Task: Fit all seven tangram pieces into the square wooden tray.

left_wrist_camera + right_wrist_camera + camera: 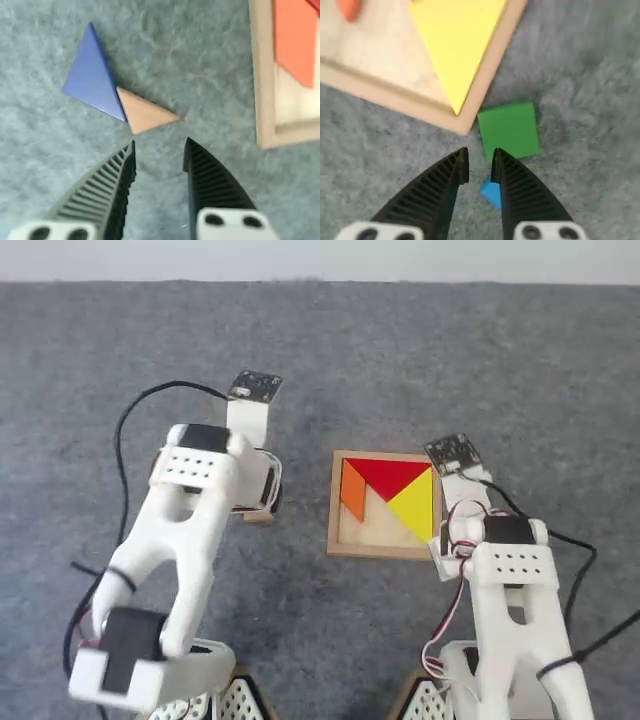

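Left wrist view: your left gripper [160,145] stands well open, empty, just short of the tan triangle [145,114]; straddle its edges squarely before closing. Your right gripper [480,151], barely parted, empty, hovers beside the green square [509,130] outside the tray [485,70].

Smooth pale wooden tray [333,505], matt yellow triangle [455,35], fuzzy grey carpet [450,350].

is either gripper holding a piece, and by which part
Nothing is held. Left gripper open, short of the tan triangle; right gripper open over a blue piece, not clamping it.
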Controlling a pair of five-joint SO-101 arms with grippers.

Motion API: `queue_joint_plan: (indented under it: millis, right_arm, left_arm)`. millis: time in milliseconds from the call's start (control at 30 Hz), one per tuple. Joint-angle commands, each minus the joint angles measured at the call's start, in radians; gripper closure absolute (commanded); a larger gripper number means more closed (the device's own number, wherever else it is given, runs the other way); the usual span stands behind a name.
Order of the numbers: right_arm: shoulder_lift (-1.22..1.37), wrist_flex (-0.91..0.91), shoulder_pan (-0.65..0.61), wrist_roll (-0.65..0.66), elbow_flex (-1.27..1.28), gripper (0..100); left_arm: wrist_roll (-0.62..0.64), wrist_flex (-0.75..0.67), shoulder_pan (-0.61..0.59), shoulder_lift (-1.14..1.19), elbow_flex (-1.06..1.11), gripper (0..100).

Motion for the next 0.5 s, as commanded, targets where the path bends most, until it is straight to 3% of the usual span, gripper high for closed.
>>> queue_joint_plan:
  millis: [0, 133, 467]
  right_arm:
    - [0.005, -0.067, 0.016, -0.005, 0.032, 90.4]
    - [0.016, -0.107, 0.016, -0.023, 0.058, 90.4]
    - [0.010, -0.113, 0.016, -0.025, 0.080, 90.4]
  left_arm:
    - [0.087, -0.015, -0.012, 0.092, -0.081, 84]
    - [0.087, 0.011, -0.023, 0.206, -0.128, 84]
    - [0.092, -0.110, -0.025, 0.328, -0.133, 84]
